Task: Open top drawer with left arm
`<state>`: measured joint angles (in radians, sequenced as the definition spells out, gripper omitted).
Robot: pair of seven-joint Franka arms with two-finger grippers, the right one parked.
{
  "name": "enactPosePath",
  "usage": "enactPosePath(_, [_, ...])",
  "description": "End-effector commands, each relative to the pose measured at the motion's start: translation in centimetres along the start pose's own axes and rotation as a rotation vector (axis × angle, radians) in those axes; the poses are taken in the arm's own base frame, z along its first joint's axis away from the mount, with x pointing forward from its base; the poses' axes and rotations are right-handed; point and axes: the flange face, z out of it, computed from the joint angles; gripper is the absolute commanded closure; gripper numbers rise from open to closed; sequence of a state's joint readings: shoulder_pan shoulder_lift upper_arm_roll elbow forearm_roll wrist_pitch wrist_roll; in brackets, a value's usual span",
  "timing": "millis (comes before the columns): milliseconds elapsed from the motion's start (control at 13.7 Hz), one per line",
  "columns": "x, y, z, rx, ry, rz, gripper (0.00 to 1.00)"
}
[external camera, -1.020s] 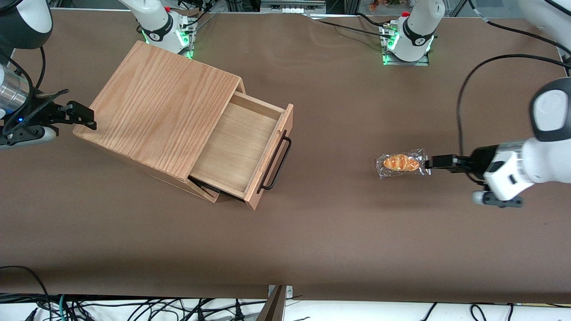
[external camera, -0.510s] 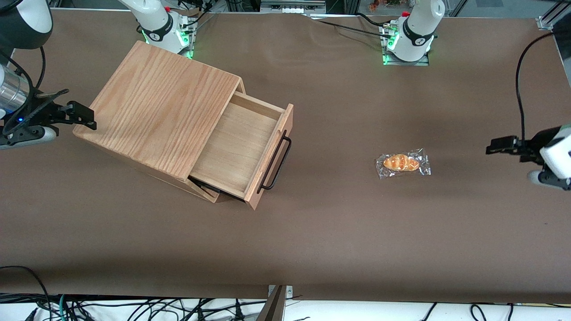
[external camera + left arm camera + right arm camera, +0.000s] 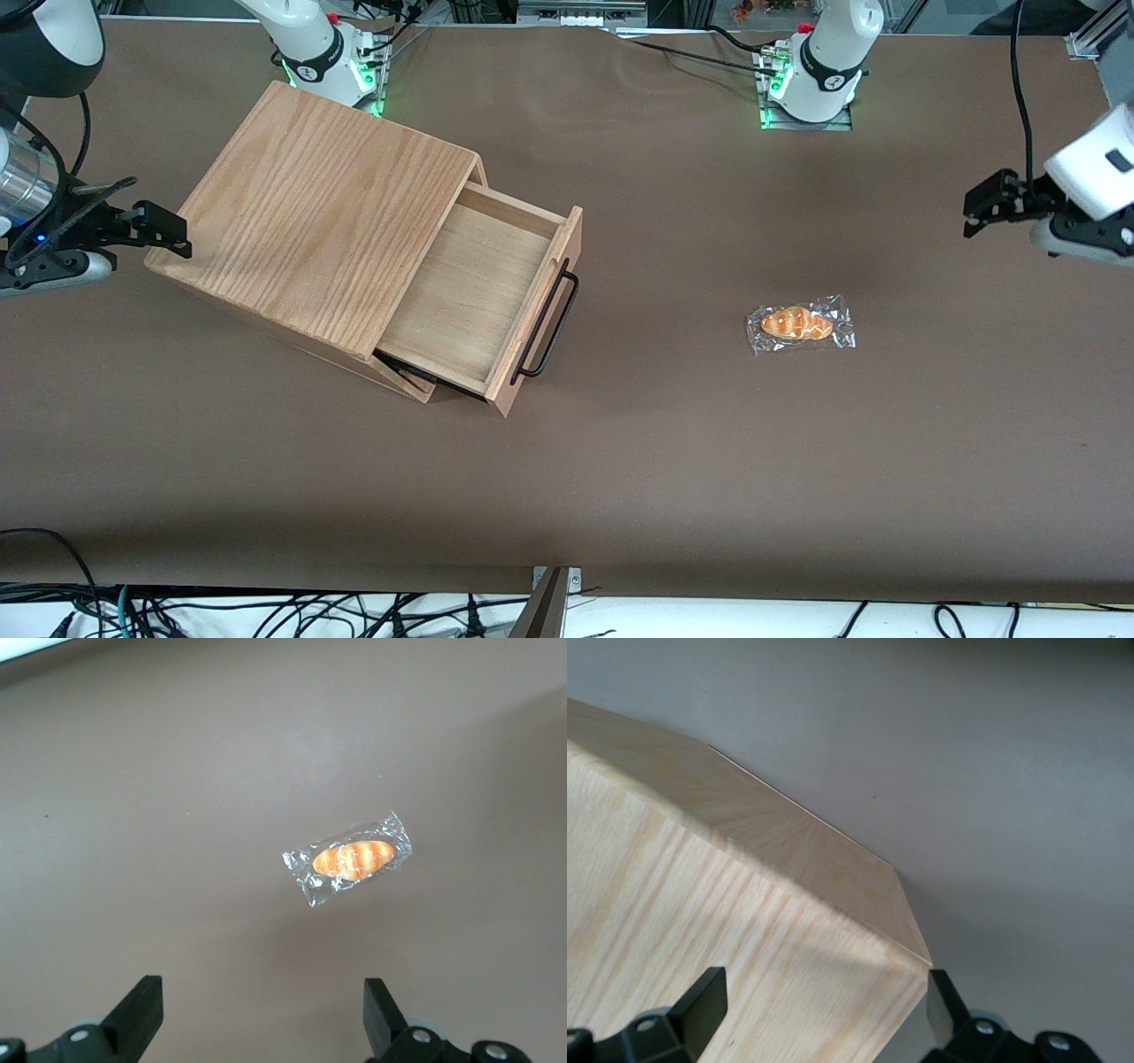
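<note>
As front view showed, top drawer (image 3: 474, 297) stood pulled well out of oak case (image 3: 319, 213), bar handle (image 3: 549, 321) free; tool (image 3: 979, 206) hung raised at working arm's end, well apart. Wrist view: tool fingers (image 3: 142, 1014) spread, empty, above wrapped bread (image 3: 350, 859) on surface (image 3: 133, 815). Judged: drawer open; keep tool clear.
</note>
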<state>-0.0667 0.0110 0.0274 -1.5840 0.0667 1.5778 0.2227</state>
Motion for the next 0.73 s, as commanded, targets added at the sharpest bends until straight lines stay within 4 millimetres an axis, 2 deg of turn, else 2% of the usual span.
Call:
enactPosePath(0, [-1.6, 0.8, 0.3, -0.045, 0.021, -0.013, 0.0])
enactPosePath(73, [-1.7, 0.7, 1.3, -0.083, 0.015, -0.036, 0.0])
enactPosePath(437, [-2.0, -0.6, 0.6, -0.091, 0.045, -0.073, 0.0])
enactPosePath(656, [-1.1, -1.2, 1.7, -0.093, 0.028, -0.08, 0.0])
